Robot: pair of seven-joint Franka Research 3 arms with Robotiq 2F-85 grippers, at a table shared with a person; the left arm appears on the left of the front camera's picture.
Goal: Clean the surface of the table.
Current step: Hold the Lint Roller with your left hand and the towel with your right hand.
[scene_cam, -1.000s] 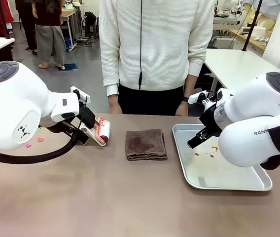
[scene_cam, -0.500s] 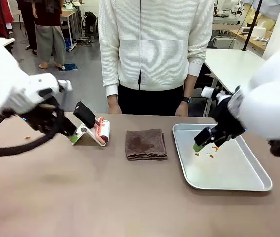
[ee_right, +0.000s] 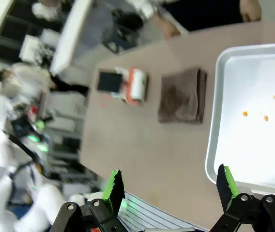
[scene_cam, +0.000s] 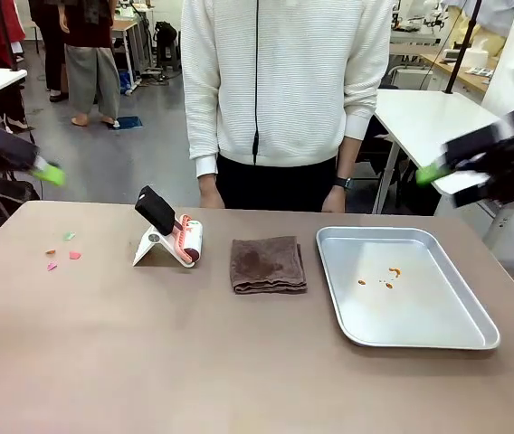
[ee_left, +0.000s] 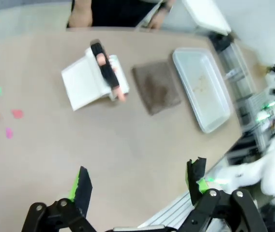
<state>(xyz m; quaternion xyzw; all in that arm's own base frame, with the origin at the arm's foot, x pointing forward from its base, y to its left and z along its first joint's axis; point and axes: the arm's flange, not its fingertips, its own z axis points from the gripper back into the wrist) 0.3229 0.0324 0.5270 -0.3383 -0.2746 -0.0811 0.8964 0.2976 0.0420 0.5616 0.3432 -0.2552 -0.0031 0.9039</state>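
Tray (scene_cam: 438, 330) is sitting on the right part of the bench (scene_cam: 194, 362), its long side running away from the robot. It is carrying a few orange crumbs (scene_cam: 385, 277), clustered in its far half. The bench is spreading across the whole front view. A folded brown cloth (scene_cam: 268, 264) is lying just left of the tray, a roller (scene_cam: 177, 240) is leaning on its white stand left of the cloth, and small pink, orange and green scraps (scene_cam: 61, 254) are lying near the far-left corner. Left jaws are standing wide and holding nothing. In the left wrist view their fingers (ee_left: 82, 187) are hanging well above the bench, with bare bench top and its near edge showing between them; roller, cloth and tray are lying farther up the picture. Right jaws are likewise standing wide and holding nothing. Their fingers (ee_right: 114, 185) are hanging well above the bench, framing the tray's near corner and the bench edge. In the front view the left arm (scene_cam: 8, 155) and right arm (scene_cam: 501, 163) are showing as motion-blurred dark shapes with green pads (scene_cam: 49, 172) at the picture's side edges, too smeared to read there. A person (scene_cam: 284, 90) is standing at the far side with hands (scene_cam: 210, 192) hanging at the bench's far edge and upper body cut off by the top edge.
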